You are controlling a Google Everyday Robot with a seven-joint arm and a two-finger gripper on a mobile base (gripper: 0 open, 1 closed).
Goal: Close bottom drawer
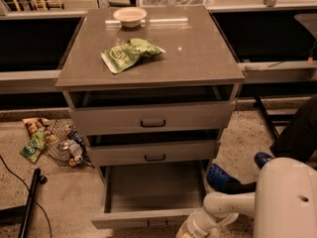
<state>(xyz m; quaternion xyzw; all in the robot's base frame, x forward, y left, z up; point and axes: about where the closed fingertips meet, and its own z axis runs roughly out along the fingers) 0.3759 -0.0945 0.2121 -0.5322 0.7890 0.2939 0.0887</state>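
Note:
The bottom drawer (148,218) is pulled far out of the grey cabinet, and its inside (153,190) shows empty. Its shallow front with a small dark handle (157,223) sits at the frame's lower edge. The middle drawer (154,152) and top drawer (152,118) above it stand slightly out. My white arm (223,209) reaches from the lower right toward the drawer's front right corner. The gripper (184,233) is at the bottom edge, mostly cut off by the frame.
A white bowl (130,16) and a green snack bag (130,53) lie on the cabinet top (198,58). A wire basket with litter (62,143) sits on the floor at left. A person's blue shoe (223,178) and dark leg (299,133) are at right.

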